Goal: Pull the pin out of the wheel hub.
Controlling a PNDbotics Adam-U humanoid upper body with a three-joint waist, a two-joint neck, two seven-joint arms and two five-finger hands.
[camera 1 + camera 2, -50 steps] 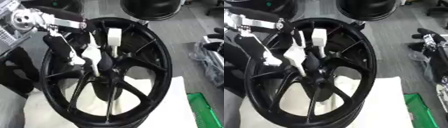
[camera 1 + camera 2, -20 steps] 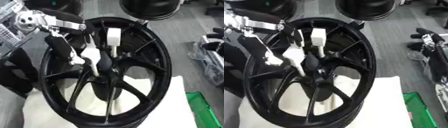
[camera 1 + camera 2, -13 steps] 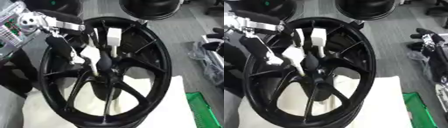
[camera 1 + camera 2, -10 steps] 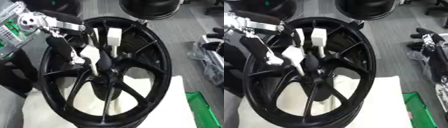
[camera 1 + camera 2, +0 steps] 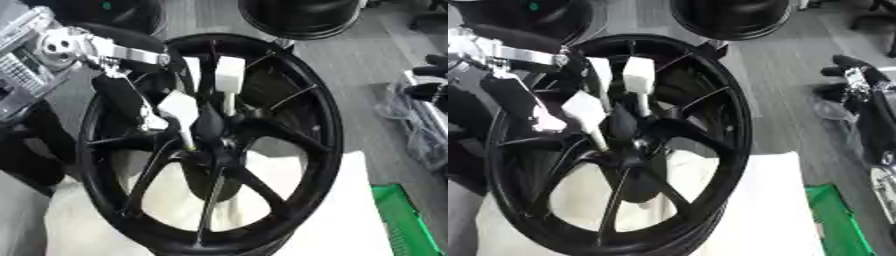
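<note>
Wheel hub (image 5: 214,145) — black, multi-spoked, standing tilted on a white padded surface (image 5: 341,210) — fills the middle of both views. The left hand (image 5: 188,107) comes in from the far left on a silver-jointed arm, its white-tipped fingers (image 5: 229,74) reaching into the hub's centre; whether they are spread or closed on something I cannot tell, and the pin itself cannot be made out among them. A green crate (image 5: 837,220) sits at the near right; its contents are hidden. The right eye view shows more of the right hand and arm at the right.
</note>
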